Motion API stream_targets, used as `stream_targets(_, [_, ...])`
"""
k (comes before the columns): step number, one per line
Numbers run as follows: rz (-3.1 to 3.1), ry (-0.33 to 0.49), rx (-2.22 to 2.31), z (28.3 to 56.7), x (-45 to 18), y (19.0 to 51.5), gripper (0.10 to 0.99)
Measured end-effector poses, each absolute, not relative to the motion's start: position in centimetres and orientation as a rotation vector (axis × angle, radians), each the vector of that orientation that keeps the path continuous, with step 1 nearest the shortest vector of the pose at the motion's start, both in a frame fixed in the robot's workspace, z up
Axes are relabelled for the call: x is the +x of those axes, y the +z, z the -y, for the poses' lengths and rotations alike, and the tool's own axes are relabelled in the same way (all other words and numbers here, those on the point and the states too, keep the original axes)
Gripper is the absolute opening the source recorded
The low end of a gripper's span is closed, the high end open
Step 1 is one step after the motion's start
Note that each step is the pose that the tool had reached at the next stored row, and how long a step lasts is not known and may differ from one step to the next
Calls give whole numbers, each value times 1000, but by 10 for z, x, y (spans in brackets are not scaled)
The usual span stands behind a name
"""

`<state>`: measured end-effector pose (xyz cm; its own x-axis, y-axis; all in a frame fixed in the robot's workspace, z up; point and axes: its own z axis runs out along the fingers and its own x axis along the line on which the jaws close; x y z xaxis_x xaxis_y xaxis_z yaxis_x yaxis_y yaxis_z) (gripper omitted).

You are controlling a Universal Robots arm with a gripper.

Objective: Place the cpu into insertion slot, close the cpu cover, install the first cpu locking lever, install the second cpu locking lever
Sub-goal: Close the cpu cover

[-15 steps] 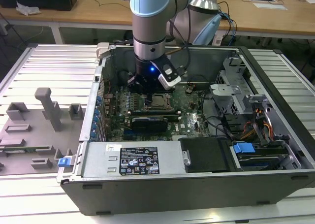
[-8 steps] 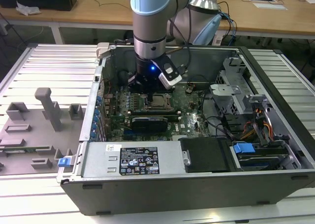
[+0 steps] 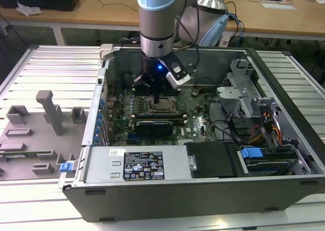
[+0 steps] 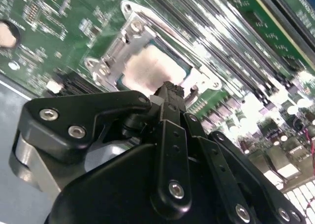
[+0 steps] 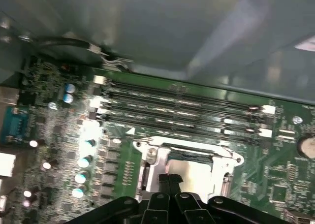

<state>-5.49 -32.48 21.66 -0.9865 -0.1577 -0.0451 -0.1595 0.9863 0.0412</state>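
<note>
The cpu [image 4: 147, 69] is seated under the lowered cpu cover [image 4: 126, 37]; the gripper [image 4: 170, 90] is pinched closed, empty; locking levers' latching cannot be told.

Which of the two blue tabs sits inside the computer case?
The blue tab on the drive bay, at the exterior view's right; the other tab hangs at the case's outer corner.

A robotics lab: open computer case [image 3: 203, 198] on a slatted metal bench [image 3: 45, 63], wooden desks [image 3: 96, 10] behind.
</note>
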Motion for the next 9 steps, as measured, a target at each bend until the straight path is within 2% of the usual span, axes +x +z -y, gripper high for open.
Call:
stream_targets(4, [-3099,32,-247,325,-44,218,106])
stream_targets(9, [-3099,23,-247,325,-44,252,106])
